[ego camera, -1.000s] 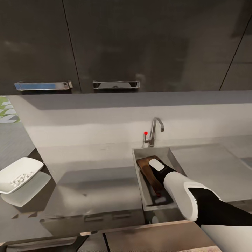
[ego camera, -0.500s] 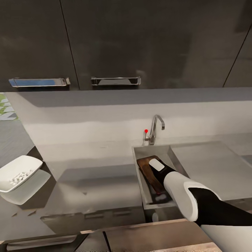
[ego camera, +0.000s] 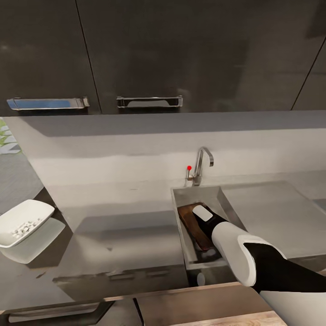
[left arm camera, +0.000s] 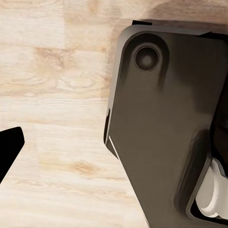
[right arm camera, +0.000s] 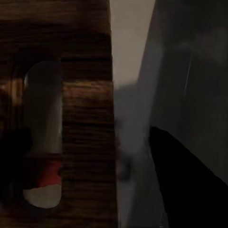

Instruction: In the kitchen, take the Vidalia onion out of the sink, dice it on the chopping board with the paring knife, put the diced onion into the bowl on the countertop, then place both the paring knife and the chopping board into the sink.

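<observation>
The grey sink [ego camera: 181,226] is recessed in the glossy countertop [ego camera: 131,231]. The brown chopping board [ego camera: 191,221] lies tilted inside the basin. My right arm [ego camera: 235,253] reaches down into it and hides the board's near end. Up close, the board [right arm camera: 85,95] faces my right gripper [right arm camera: 95,180], whose dark fingers [right arm camera: 185,185] stand wide apart, open, with nothing clamped between them. A red bit, apparently the paring knife's handle [right arm camera: 47,173], shows through the board's slot. The white bowl [ego camera: 22,222], holding small white pieces, sits at the far left of the countertop. One dark finger of my left gripper [left arm camera: 9,149] hangs over the floor.
The chrome faucet [ego camera: 202,163] with its red knob [ego camera: 189,167] stands behind the basin. The flat drainboard [ego camera: 276,213] lies to its right. Dark upper cabinets [ego camera: 149,54] with chrome handles hang above. The robot's dark base [left arm camera: 161,123] stands on the light wood floor [left arm camera: 57,95].
The whole picture has shifted slightly, so the camera moved. My right arm and the chopping board keep their place in the sink.
</observation>
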Tool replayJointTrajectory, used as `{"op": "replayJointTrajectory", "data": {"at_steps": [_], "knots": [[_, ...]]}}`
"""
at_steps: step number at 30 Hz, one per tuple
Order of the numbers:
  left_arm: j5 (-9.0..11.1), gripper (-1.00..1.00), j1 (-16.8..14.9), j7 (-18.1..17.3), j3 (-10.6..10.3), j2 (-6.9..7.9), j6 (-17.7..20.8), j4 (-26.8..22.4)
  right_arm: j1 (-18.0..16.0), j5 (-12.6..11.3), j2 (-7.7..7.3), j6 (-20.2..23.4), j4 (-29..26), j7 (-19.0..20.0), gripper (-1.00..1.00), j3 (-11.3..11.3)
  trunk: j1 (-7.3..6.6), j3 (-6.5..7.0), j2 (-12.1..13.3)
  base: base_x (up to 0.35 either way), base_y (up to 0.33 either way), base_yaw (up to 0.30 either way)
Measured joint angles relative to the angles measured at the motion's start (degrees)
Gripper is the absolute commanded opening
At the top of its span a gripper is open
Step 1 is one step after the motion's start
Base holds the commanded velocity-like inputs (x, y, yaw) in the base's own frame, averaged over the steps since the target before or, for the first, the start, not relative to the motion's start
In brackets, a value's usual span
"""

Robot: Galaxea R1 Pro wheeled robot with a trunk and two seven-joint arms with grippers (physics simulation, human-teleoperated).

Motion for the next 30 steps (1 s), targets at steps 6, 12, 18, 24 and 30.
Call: {"op": "replayJointTrajectory", "data": {"at_steps": [6,12,18,24,30], "knots": [[0.00,1.00,0.00,0.01,0.00,-0.04,-0.01,0.00,0.00,-0.05,0.00,0.00,-0.03,-0.01,1.00,-0.06,0.00,0.00,0.00,0.000,0.000,0.000],[0.00,1.00,0.00,-0.01,0.00,-0.03,0.00,0.00,0.00,0.02,0.00,0.00,-0.20,0.06,1.00,0.05,0.00,0.00,0.00,0.000,0.000,0.000],[0.00,1.00,0.00,-0.03,0.00,0.01,-0.07,-0.02,-0.01,0.64,0.00,1.02,-4.95,1.48,1.00,0.32,0.00,0.00,0.00,0.000,0.000,0.000],[0.00,1.00,0.00,-0.03,0.04,0.02,-0.25,-0.08,-0.01,0.53,-0.02,17.88,-25.39,3.22,1.00,3.67,0.00,0.01,-0.01,0.000,0.000,0.000],[0.00,1.00,0.00,-0.03,0.07,0.05,-0.54,-0.08,0.01,1.04,0.02,26.21,-30.83,8.51,1.00,7.15,0.00,0.00,0.00,0.000,0.000,0.000]]}}
